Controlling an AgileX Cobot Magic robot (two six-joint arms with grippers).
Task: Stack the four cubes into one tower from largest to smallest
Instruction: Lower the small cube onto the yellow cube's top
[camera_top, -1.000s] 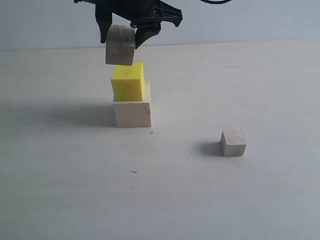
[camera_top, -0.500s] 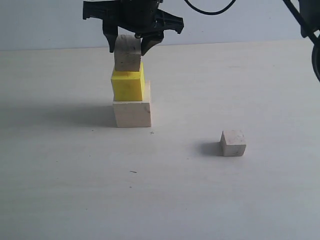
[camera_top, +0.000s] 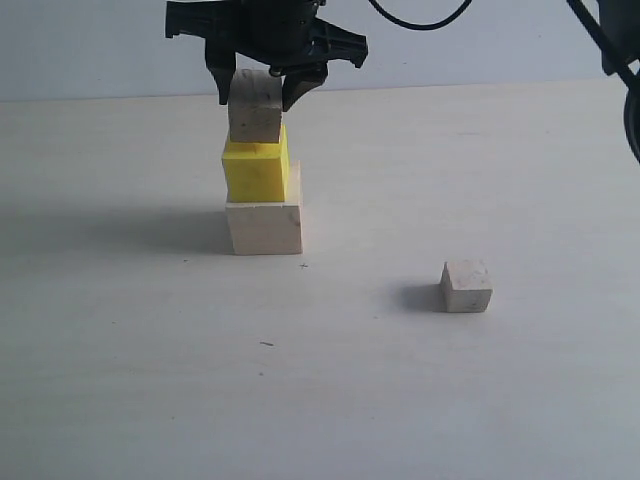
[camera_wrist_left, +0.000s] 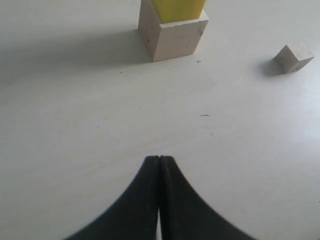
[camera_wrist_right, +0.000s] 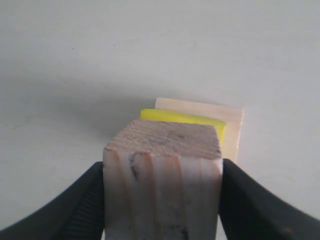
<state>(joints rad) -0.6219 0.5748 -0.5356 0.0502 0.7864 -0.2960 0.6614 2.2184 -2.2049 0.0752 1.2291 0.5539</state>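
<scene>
Three stacked, upper left: smooth wood cube (camera_top: 264, 227), yellow cube (camera_top: 255, 172), rough-grained small cube (camera_top: 255, 115) on top, right end effector (camera_top: 257, 98) clamped on it. Lower right on surface (camera_top: 450, 400): spare small cube (camera_top: 466, 286). Tips of left end effector (camera_wrist_left: 159, 165) pressed together.

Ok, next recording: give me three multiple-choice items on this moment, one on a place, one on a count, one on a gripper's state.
1. Where is the loose small cube?
A) alone on the table
B) on top of the other cubes
C) between gripper fingers

2. How many cubes are lined up one above another, the held one included?
A) two
B) three
C) four

3. What state is the left gripper in?
A) shut on nothing
B) shut on a cube
C) wide open

1 A: it sits apart from the rest.
2 B: large wood cube, yellow cube, and the held small cube in the right gripper.
3 A: its fingers meet with nothing between them.
</scene>
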